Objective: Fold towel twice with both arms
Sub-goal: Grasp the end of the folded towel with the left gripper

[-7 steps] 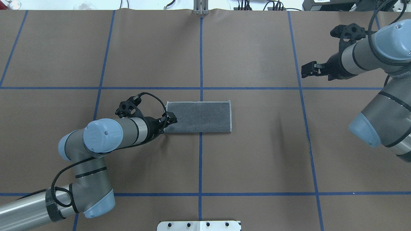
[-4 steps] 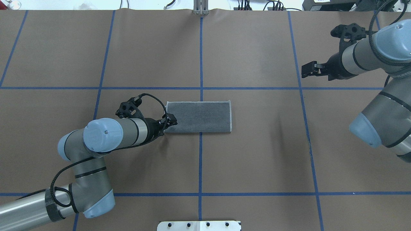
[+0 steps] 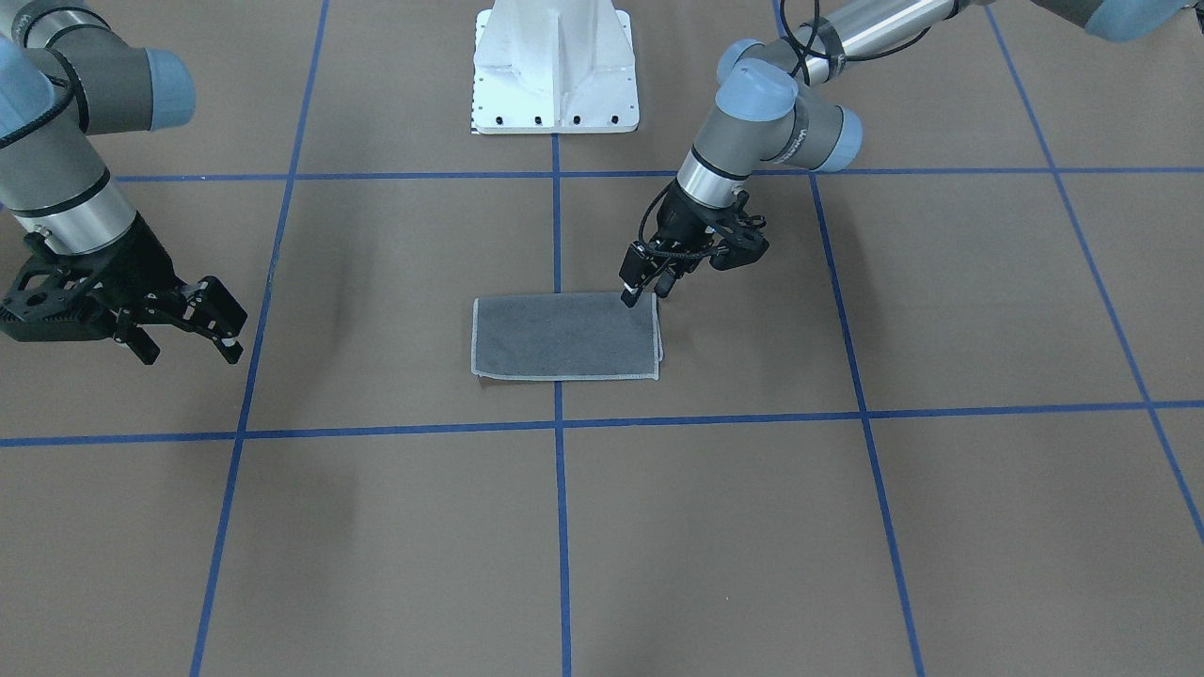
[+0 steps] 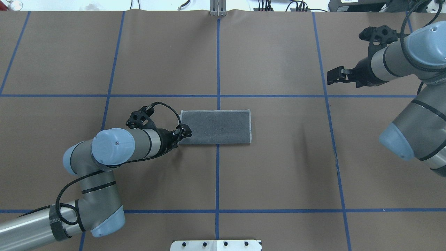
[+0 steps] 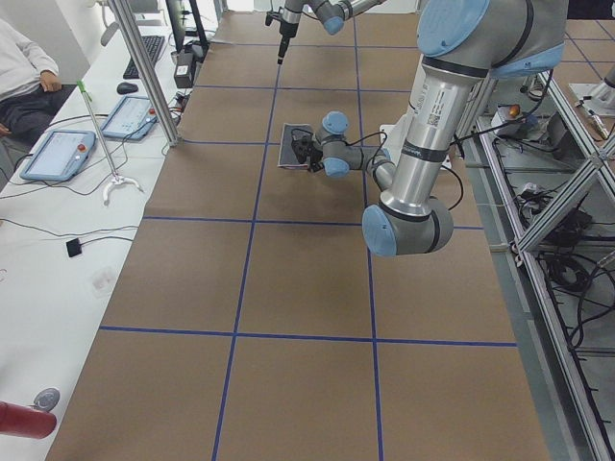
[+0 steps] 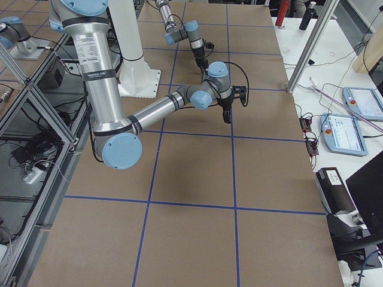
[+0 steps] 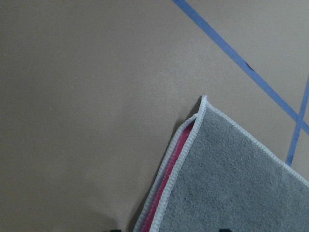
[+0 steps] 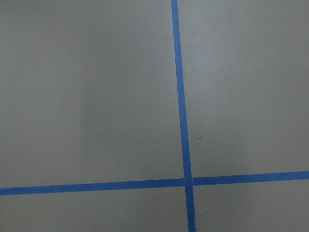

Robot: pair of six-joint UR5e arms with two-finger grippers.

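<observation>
The once-folded towel (image 4: 216, 126) is laid grey-up at tabletop (image 4: 278, 174) centre, its 8 o'clock corner straddled by the released left claw (image 4: 184, 133), seemingly for the second fold, while the released right claw (image 4: 332, 76) is parked at 2 o'clock.

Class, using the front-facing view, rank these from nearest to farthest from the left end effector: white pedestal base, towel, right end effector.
1. the towel, mid-table, its corner right at the left end effector.
2. the white pedestal base, at the view's top.
3. the right end effector, far off at the view's left.
</observation>
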